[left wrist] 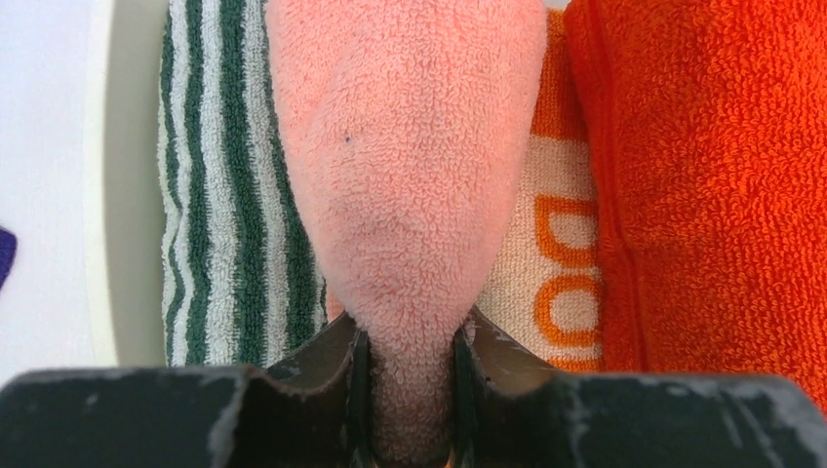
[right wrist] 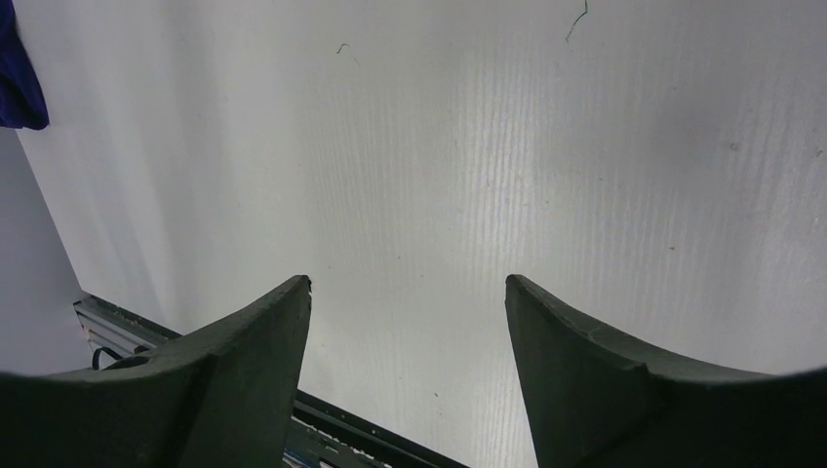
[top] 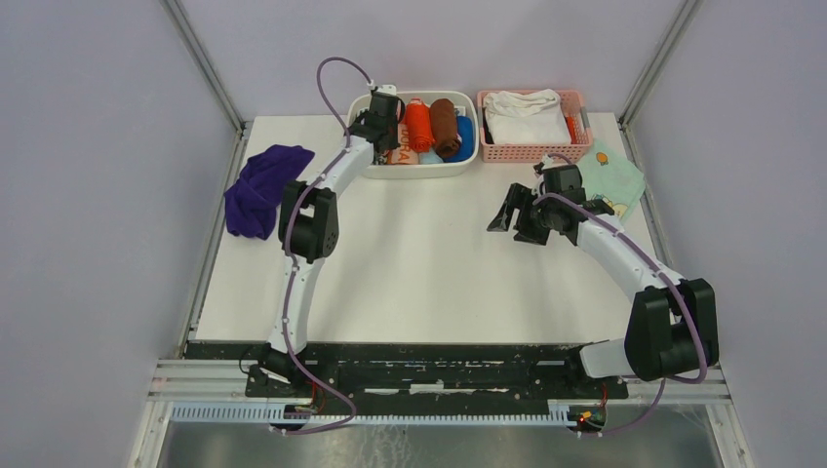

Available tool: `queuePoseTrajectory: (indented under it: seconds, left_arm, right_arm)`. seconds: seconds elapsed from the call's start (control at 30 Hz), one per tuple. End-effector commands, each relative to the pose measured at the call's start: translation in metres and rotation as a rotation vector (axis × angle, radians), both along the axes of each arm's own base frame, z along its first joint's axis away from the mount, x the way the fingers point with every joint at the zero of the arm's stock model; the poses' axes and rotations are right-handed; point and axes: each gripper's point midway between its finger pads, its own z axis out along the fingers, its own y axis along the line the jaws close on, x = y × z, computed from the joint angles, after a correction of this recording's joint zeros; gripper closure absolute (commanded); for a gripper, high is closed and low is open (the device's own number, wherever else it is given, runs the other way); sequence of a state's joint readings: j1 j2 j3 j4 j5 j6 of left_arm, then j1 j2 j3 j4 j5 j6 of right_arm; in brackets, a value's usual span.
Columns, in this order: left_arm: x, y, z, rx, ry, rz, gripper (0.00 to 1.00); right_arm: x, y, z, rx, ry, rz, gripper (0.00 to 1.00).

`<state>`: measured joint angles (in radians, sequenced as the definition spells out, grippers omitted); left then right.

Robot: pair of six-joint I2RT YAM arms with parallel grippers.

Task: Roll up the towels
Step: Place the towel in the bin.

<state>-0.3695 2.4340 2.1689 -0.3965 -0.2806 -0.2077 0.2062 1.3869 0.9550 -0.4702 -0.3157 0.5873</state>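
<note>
**Operator:** State of the left gripper (left wrist: 410, 336)?

**Technician:** Its two dark fingers (left wrist: 327, 366) are clamped on the narrow end of the salmon-pink towel (left wrist: 410, 146). The cloth fills the gap between them and widens away from the fingertips. Whether it is rolled cannot be told from the wrist view.

**Operator:** What surrounds the grip?

**Technician:** The pink towel lies inside the white bin (top: 414, 174) at the far edge of the table (top: 419, 283). A green-striped towel (left wrist: 224, 195) is touching it on one side. A cream towel with orange lettering (left wrist: 561, 263) is on the other side, and beyond that a plain orange towel (left wrist: 702, 175). The overhead view also shows a brown roll (top: 445, 127) and a blue cloth (top: 466, 138) in the same bin.

**Operator:** State of the right gripper (right wrist: 408, 283)?

**Technician:** The jaws stand wide apart with nothing between them. It hangs over bare table surface, right of centre and well apart from the bin.

**Operator:** Location of the second towel?

**Technician:** The deep purple towel (top: 261, 187) lies crumpled at the left edge of the table, beside the left arm's elbow. No gripper is touching it.

**Operator:** Other items?

**Technician:** A pink basket (top: 531, 153) holding a white folded cloth (top: 525, 115) stands just beside the bin. A mint-green printed cloth (top: 616, 180) lies near the right wrist.
</note>
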Motion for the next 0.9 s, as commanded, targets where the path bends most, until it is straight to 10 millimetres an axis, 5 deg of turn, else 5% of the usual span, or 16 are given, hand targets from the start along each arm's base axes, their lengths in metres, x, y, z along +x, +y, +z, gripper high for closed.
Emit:
queuePoseTrajectory:
  seconds: [0.0, 0.13, 0.27, 0.4, 0.77, 0.87]
  left_arm:
    - [-0.015, -0.025, -0.005, -0.096, 0.077, -0.051, 0.91]
    - [-0.017, -0.02, -0.027, -0.064, 0.124, -0.026, 0.8]
    - [-0.018, -0.02, -0.025, -0.065, 0.128, -0.015, 0.59]
    - [-0.016, -0.015, -0.004, -0.067, 0.088, 0.007, 0.44]
    - [-0.016, -0.014, 0.06, -0.121, -0.025, 0.023, 0.28]
    - [-0.021, -0.012, 0.092, -0.146, -0.073, 0.022, 0.22]
  right_arm:
    - [0.007, 0.003, 0.003, 0.027, -0.025, -0.002, 0.2]
    - [0.007, 0.005, -0.001, 0.036, -0.015, 0.0, 0.2]
    - [0.007, 0.006, -0.002, 0.042, -0.01, 0.001, 0.2]
    - [0.008, 0.006, -0.001, 0.044, -0.015, 0.002, 0.2]
    - [0.009, 0.007, 0.008, 0.053, -0.037, 0.006, 0.2]
    - [0.009, 0.008, 0.011, 0.057, -0.044, 0.009, 0.2]
